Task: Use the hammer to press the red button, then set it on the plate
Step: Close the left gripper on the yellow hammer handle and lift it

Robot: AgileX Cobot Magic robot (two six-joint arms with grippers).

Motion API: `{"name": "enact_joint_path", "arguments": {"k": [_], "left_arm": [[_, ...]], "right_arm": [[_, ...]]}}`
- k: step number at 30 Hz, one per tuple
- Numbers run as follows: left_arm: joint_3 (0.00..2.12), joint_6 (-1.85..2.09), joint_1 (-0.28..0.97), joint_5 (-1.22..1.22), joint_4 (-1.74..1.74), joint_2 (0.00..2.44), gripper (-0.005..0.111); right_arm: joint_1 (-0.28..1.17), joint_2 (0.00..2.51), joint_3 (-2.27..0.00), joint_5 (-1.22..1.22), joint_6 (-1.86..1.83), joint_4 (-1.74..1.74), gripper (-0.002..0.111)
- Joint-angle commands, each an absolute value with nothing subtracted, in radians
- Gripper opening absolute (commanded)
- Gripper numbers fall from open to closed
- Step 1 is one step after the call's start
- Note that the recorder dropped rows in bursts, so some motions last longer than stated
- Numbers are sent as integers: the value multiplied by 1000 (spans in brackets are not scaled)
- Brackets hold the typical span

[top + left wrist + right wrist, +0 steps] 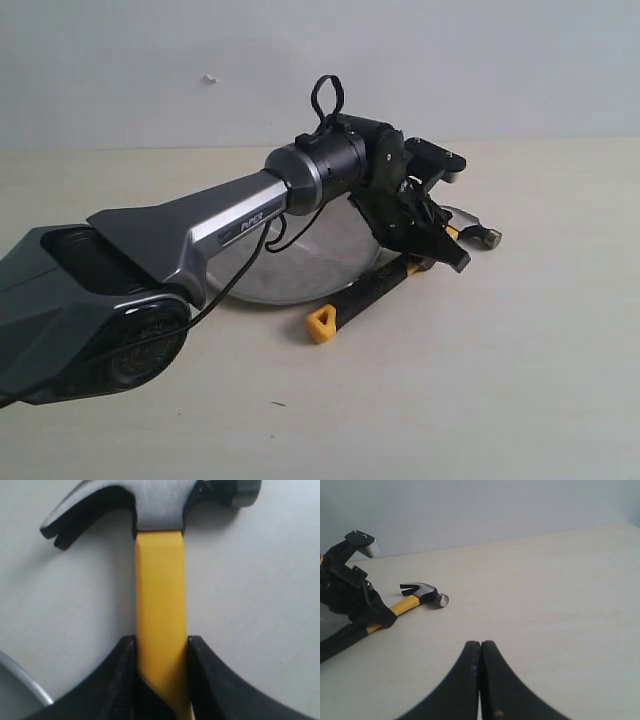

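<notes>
The hammer (370, 293) lies low over the table beside the plate's near-right rim, its dark head (487, 236) to the right and its yellow looped end (320, 325) toward the front. My left gripper (445, 255) is shut on its yellow neck (160, 580), with both fingers pressing the sides. The silver plate (300, 275) sits behind, partly hidden by the left arm; its rim (25, 680) shows in the left wrist view. My right gripper (480, 644) is shut on nothing, well away from the hammer (420, 592). The red button is out of view.
The left arm (220, 225) stretches from the front left across the plate, with a black cable (240, 275) hanging under it. A pale wall (500, 60) closes off the back of the beige table (520, 380).
</notes>
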State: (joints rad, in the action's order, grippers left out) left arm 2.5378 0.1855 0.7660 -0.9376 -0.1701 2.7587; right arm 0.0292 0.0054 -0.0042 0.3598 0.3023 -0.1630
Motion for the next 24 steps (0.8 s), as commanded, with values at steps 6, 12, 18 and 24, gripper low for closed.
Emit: {"name": "enact_joint_path", "arguments": {"k": [6, 12, 18, 24], "left_arm": [[2538, 105, 767, -917, -154, 2717, 0], [2538, 49, 767, -854, -142, 2661, 0], [2538, 21, 767, -826, -133, 2636, 0], [2538, -48, 771, -745, -110, 2636, 0]], "right_arm": [[24, 0, 0, 349, 301, -163, 0], [24, 0, 0, 349, 301, -163, 0], [24, 0, 0, 349, 301, -163, 0], [24, 0, 0, 349, 301, -163, 0]]}}
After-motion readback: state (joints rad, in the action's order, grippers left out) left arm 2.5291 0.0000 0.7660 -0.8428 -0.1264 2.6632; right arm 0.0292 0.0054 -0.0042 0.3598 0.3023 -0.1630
